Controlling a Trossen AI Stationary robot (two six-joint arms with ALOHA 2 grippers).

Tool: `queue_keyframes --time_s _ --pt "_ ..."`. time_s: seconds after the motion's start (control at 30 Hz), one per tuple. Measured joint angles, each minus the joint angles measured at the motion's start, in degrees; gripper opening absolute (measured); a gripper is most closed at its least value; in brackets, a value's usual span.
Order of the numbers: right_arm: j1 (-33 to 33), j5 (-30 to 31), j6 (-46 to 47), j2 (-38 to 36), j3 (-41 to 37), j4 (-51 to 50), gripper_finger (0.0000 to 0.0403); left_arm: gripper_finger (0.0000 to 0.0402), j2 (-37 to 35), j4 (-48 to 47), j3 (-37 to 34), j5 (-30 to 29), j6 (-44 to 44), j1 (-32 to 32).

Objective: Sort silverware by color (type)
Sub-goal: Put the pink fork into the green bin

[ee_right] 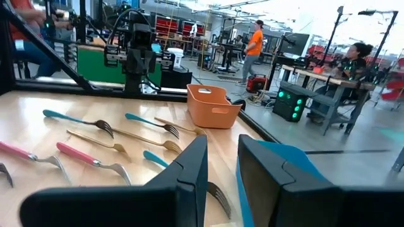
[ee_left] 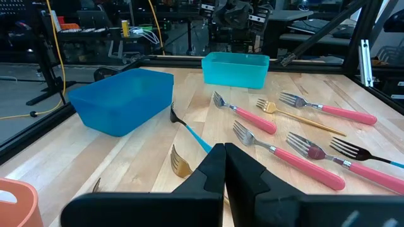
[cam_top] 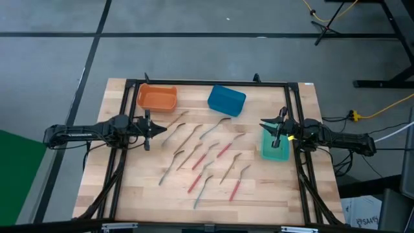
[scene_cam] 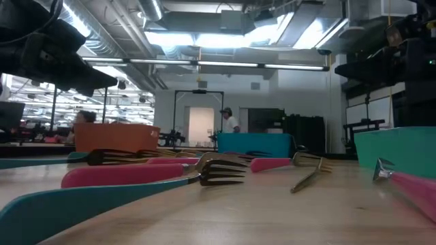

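The silverware is several forks with pink, gold and teal handles, lying flat and scattered on the wooden table's middle. The left wrist view shows pink forks, a gold fork and a teal one. My left gripper hovers at the table's left side, shut and holding nothing, fingers pointing at the forks. My right gripper hovers over the far end of the green bin, open with nothing between its fingers.
An orange bin stands at the far left and a blue bin at the far middle. A dark frame runs round the table. People show in the room beyond the table.
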Motion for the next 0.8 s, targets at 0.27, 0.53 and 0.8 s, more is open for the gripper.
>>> queue_keyframes --time_s 0.27,0.53,0.8 --pt "0.00 -1.40 10.99 0.00 0.00 0.20 0.0083 0.0000 0.00 0.00 0.00 -0.02 0.00 0.00" --pt "0.00 -0.98 19.55 0.02 0.00 9.71 0.0121 0.0000 -0.02 0.00 0.00 -0.02 -0.02 0.01" --pt "0.04 -5.96 21.52 1.50 0.89 23.56 0.0191 0.0000 -0.02 0.00 0.00 -0.02 -0.02 0.02"
